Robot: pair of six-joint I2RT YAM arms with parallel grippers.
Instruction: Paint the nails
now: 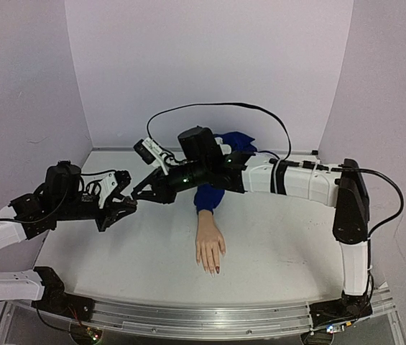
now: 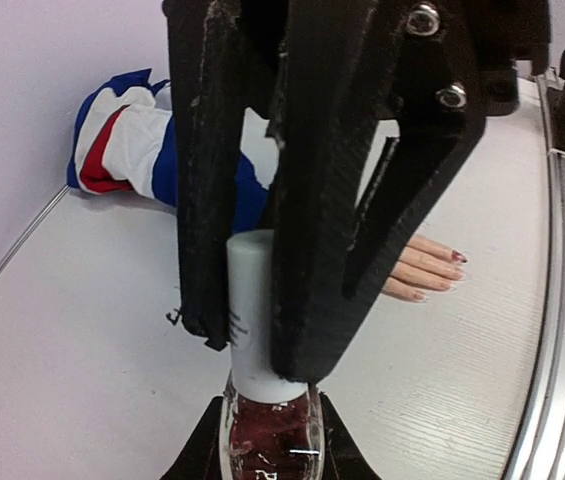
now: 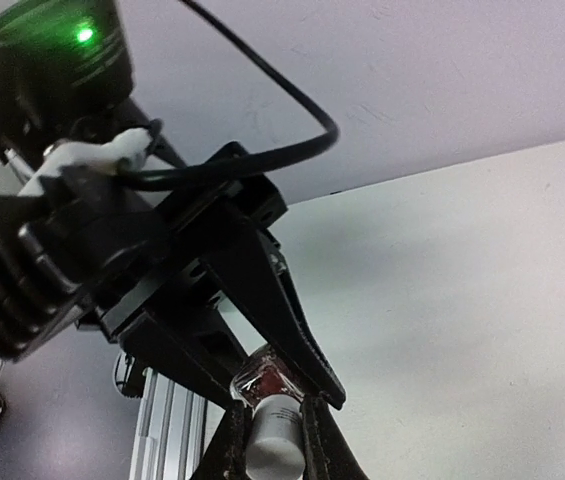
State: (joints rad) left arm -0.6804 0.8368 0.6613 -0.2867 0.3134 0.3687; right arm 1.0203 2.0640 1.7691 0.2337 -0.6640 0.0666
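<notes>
Gripping the glass of the polish bottle (image 2: 270, 432) in left gripper (image 2: 270, 448), pinching its white cap (image 2: 251, 300) in right gripper (image 3: 272, 432) (both clamped firm), above the bench's (image 1: 102, 266) left side. Farther out, mid-bench: mannequin hand (image 1: 209, 246) lying flat, nails (image 2: 459, 257) toward the near edge, one dark red.

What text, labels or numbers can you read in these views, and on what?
No text is legible in any view.
On the white cap of the polish bottle: faint dark marks on its side, too small and blurred to read.
</notes>
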